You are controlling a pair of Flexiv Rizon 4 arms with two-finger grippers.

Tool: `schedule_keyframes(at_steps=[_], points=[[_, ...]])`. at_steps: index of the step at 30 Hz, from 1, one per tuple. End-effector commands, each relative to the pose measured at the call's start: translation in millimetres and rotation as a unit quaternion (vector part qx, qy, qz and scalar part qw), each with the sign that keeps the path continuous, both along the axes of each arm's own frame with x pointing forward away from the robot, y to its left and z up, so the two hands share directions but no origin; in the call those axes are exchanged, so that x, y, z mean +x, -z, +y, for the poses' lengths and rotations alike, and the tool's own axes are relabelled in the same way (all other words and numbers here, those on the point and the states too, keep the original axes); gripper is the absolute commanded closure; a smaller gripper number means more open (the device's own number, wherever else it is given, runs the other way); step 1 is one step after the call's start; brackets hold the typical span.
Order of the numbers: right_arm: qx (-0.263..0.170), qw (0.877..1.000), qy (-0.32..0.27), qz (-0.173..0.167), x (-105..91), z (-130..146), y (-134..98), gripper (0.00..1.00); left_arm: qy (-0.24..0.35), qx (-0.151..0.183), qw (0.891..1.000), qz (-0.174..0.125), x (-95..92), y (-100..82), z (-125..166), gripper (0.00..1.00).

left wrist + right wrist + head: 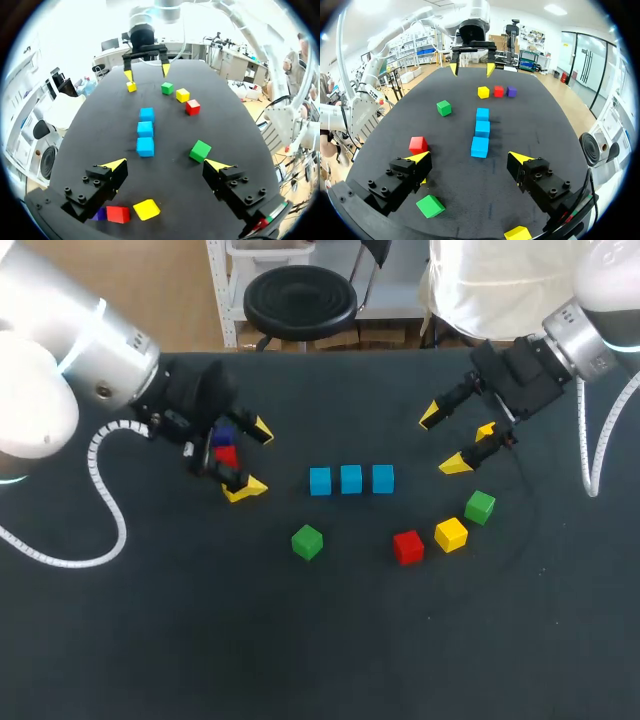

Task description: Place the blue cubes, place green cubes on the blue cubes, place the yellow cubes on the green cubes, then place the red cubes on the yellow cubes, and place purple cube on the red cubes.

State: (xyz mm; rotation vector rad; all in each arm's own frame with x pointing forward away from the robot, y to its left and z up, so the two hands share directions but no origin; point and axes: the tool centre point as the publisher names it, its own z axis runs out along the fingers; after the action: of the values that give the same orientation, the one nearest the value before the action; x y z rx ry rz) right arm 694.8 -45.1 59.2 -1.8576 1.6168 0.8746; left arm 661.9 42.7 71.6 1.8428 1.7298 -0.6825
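Black cloth-covered table (330,660) is carrying everything. Three light-blue cubes (351,479) are sitting in a short row at its middle, small gaps btwn them. Left gripper (254,460) is hanging w/ fingers spread wide, holding nothing, over a small red cube (226,454), a dark purple cube (222,435) and, per left wrist view, a bright yellow cube (147,209). Right gripper (444,440) is likewise gaping and gripping nothing, w/ a second yellow cube (486,430) just beside one finger.

Risks, as I'm judging them:
- Greens are going on next. A lone green cube (307,541) is lying apart on the near side, so it looks an easy pick. The other green cube (480,507) is sitting close to a third yellow cube (451,534) and a second red cube (407,547), so wide fingers could be shoving neighbours.
- Setting a green down could be nudging the blue row out of line.
- Left gripper dropping straight down could be scattering the three cubes under it.

Room: far table edge is lying close behind both grippers, so little slack there. The broad near side is giving most space for swinging.
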Motion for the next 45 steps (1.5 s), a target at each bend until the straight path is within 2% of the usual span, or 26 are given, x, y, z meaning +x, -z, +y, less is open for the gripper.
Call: schedule_keyframes(at_steps=[1,16,21,30,36,39,45], points=[[0.0,1.0,0.0,0.0,0.0,0,0,0.0,0.012,-0.004,1.0,0.009,11.8,0.8,0,0.0],[0.0,1.0,0.0,0.0,0.0,0,0,0.0,0.013,-0.005,1.0,0.009,11.8,0.1,0,0.0],[-0.014,0.995,-0.102,0.011,-16.6,-26,-2,0.0,0.013,-0.005,1.0,0.009,11.8,0.1,0,0.0],[0.032,0.989,-0.148,0.008,-49.1,-63,-4,0.0,0.013,-0.005,1.0,0.009,11.8,0.1,0,0.0],[0.027,0.967,-0.254,-0.018,-75.8,-75,4,0.0,0.013,-0.005,1.0,0.009,11.8,0.1,0,0.0],[0.023,0.959,-0.281,-0.019,-80.2,-74,9,0.0,0.013,-0.005,1.0,0.009,11.8,0.1,0,0.0],[0.021,0.96,-0.28,-0.014,-75.3,-66,24,0.0,0.013,-0.005,1.0,0.009,11.8,0.1,0,0.0]])
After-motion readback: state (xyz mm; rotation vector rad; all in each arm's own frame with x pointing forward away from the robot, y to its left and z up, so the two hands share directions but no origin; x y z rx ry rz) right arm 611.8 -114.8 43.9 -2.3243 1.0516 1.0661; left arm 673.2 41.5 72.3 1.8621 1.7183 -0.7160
